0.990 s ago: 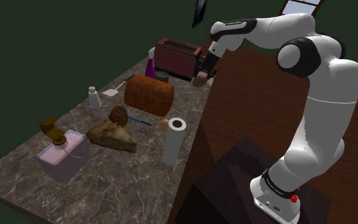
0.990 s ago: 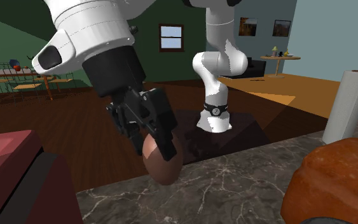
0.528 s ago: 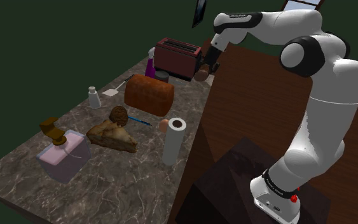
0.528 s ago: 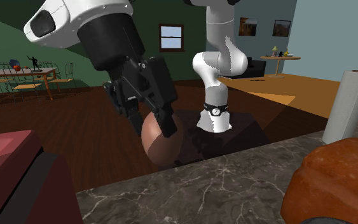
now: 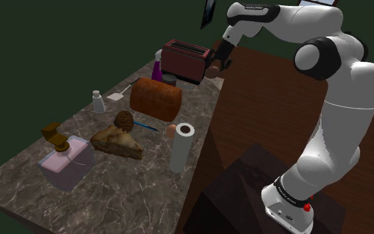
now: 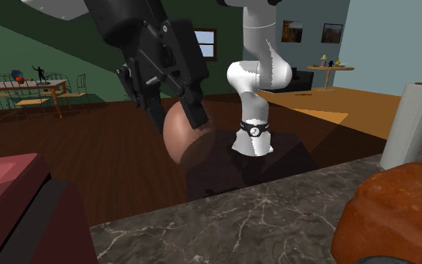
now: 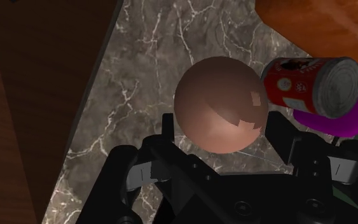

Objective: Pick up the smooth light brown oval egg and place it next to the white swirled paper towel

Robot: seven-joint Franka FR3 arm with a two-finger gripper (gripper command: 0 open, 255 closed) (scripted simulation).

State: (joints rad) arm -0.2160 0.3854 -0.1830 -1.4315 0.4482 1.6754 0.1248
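Observation:
A smooth brown egg (image 5: pixel 213 68) (image 6: pixel 185 139) (image 7: pixel 220 105) hangs in the air above the far end of the marble counter (image 5: pixel 132 186), near the toaster. My black gripper (image 5: pixel 214 65) (image 6: pixel 183 120) (image 7: pixel 222 130) is shut on it, a finger on each side. The white paper towel roll (image 5: pixel 182 147) (image 6: pixel 410 124) stands upright at the counter's edge closest to the stand, well away from the egg. A small tan oval thing (image 5: pixel 171 129) lies right beside the roll.
A dark red toaster (image 5: pixel 185 58) stands at the counter's far end. A bread loaf (image 5: pixel 155 98), a red can (image 7: pixel 311 79), a purple bottle (image 5: pixel 157 70), a pie slice (image 5: pixel 117 143), a shaker (image 5: pixel 98 102) and a pink box (image 5: pixel 66 163) crowd the counter.
The gripper has risen with the egg clasped in it, lifting it well above the counter top. Nothing on the counter has moved.

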